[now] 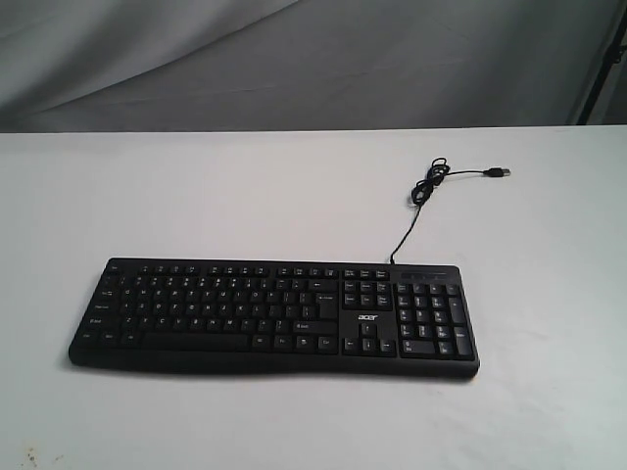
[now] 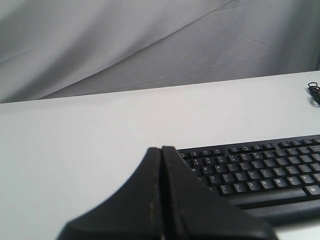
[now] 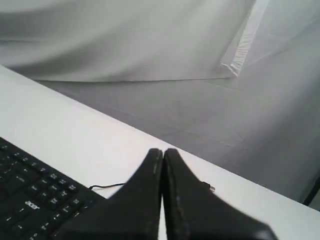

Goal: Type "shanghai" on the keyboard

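Observation:
The black keyboard (image 1: 274, 315) with white-lettered keys lies flat on the white table (image 1: 196, 196), its number pad and acer logo toward the right. Its thin black cable (image 1: 431, 186) curls away behind it and ends in a loose USB plug (image 1: 500, 173). Neither arm shows in the exterior view. In the left wrist view my left gripper (image 2: 161, 149) is shut with nothing in it, held short of the keyboard's (image 2: 260, 170) letter end. My right gripper (image 3: 163, 151) is also shut and empty, beside the keyboard's (image 3: 30, 200) number-pad end.
A grey cloth backdrop (image 1: 313, 59) hangs behind the table's far edge. A dark upright post (image 1: 602, 69) stands at the back right. White tabletop surrounds the keyboard on all sides.

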`<action>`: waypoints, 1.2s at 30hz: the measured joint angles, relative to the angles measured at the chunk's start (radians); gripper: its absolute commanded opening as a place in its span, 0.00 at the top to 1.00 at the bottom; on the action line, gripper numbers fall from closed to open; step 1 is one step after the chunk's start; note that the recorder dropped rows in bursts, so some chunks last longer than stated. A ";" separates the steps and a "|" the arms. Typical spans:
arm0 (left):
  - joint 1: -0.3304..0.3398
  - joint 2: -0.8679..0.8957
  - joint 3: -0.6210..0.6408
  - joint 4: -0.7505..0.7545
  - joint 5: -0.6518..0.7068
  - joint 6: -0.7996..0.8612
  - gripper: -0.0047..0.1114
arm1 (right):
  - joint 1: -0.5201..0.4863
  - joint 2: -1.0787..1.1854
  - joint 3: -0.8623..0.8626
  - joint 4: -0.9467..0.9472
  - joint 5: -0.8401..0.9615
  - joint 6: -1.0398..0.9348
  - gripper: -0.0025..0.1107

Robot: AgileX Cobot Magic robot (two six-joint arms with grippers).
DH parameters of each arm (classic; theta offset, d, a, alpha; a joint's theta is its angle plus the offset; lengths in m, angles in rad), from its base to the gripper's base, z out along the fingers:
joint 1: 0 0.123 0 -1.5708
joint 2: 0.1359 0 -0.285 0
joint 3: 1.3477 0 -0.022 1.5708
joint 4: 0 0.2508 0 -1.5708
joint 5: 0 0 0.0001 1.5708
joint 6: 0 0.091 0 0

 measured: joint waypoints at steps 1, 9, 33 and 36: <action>0.000 0.000 0.000 0.000 0.000 0.000 0.96 | -0.017 -0.026 0.000 -0.019 0.020 0.037 0.98; 0.000 0.000 0.000 0.000 0.000 0.000 0.96 | -0.125 -0.148 0.000 -0.129 0.256 0.177 0.98; 0.000 0.000 0.000 0.000 0.000 0.000 0.96 | -0.125 -0.148 0.000 -0.129 0.393 0.177 0.98; 0.000 0.000 0.000 0.000 0.000 0.000 0.96 | -0.125 -0.148 0.000 -0.129 0.393 0.177 0.98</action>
